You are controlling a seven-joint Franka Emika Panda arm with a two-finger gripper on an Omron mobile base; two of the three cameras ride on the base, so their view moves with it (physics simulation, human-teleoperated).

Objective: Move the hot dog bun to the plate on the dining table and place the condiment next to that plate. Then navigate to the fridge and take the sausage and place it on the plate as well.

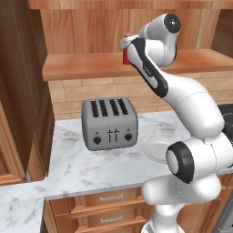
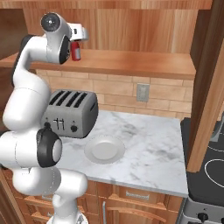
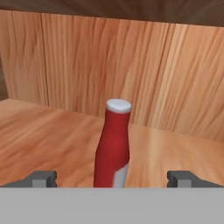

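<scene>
The condiment (image 3: 113, 148), a small red bottle with a white cap, stands upright on a wooden shelf (image 3: 52, 140) against a wood-panelled wall. My gripper (image 3: 113, 179) is open. In the hand view its two dark fingertips (image 3: 43, 178) stand wide apart, one on each side of the bottle's base, apart from it. From the base views the bottle (image 1: 125, 57) (image 2: 76, 51) sits on the high shelf just beside my raised hand. A round off-white plate (image 2: 105, 148) (image 1: 152, 150) lies on the marble counter below, beside the toaster.
A grey four-slot toaster (image 1: 109, 124) (image 2: 70, 114) stands on the marble counter (image 2: 144, 148), which has wooden drawers beneath. A stovetop (image 2: 210, 170) lies at the right, past a wooden post. A brick backsplash with an outlet (image 2: 142, 92) runs under the shelf.
</scene>
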